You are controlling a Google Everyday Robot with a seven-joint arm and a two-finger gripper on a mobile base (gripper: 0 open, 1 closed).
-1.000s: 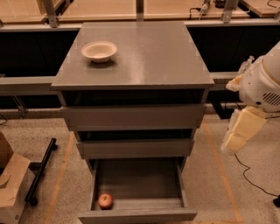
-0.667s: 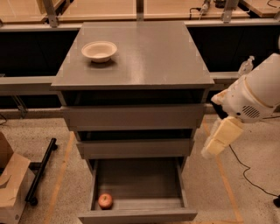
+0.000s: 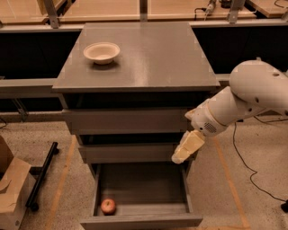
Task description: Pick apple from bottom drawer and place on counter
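Note:
The apple (image 3: 108, 206), small and red, lies in the front left corner of the open bottom drawer (image 3: 141, 221). The counter (image 3: 148, 58) is the grey cabinet top above. My gripper (image 3: 181, 152) hangs from the white arm at the right. It is above the drawer's right rear part, in front of the middle drawer's right end. It is up and to the right of the apple, well apart from it. Nothing shows in it.
A white bowl (image 3: 101, 52) stands on the counter's left rear part. A cardboard box (image 3: 11, 193) and a black bar (image 3: 42, 176) lie on the floor at the left. A black cable (image 3: 236, 157) runs over the floor at the right. Wooden tables (image 3: 112, 9) stand behind.
My arm has swung left and down, bringing the gripper from beside the cabinet's right side to over the open bottom drawer. The apple and bowl have not moved.

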